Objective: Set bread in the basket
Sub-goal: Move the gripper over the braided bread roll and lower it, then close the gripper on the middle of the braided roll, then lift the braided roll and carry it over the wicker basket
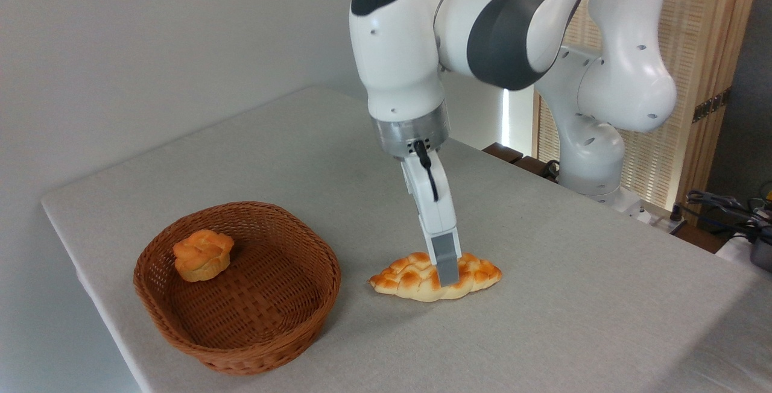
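The bread [435, 278], a long braided loaf, lies flat on the grey table [573, 296] near the middle, closer to the front edge than the back. The gripper [447, 272] points down onto the loaf's middle; one grey finger [446, 263] crosses the near side of the loaf, and the other seems hidden behind it, so the grip cannot be judged. The wicker basket [241, 345] sits just beside the loaf, toward the table's left edge, holding a small round bun [202, 254] against its far wall
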Available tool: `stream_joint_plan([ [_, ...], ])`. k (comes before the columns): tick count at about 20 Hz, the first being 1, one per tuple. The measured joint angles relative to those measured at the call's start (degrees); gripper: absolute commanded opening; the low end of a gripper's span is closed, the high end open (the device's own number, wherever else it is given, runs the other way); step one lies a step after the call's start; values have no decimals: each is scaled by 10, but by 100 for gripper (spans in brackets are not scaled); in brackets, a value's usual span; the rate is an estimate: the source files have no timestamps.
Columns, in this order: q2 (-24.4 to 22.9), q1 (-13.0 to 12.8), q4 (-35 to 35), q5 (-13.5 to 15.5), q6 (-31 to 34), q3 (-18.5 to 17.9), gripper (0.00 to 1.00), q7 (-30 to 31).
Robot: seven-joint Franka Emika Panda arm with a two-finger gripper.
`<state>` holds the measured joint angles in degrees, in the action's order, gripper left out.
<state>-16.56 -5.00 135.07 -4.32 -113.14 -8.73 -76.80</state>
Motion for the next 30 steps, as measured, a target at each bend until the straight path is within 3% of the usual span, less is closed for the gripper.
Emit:
stream_joint_plan([
  [5,9,-12,16,-2,-24,0,100,-4],
  [7,10,-12,18,-3,-27,0,82,-19],
  [11,13,-12,19,-3,-35,0,28,-28],
  [14,16,-12,19,-3,-36,0,14,-28],
  [19,18,-12,19,-5,-37,0,8,-28],
  [25,20,-12,18,-5,-33,0,8,-28],
  [30,20,-22,-22,-4,33,0,9,-28],
])
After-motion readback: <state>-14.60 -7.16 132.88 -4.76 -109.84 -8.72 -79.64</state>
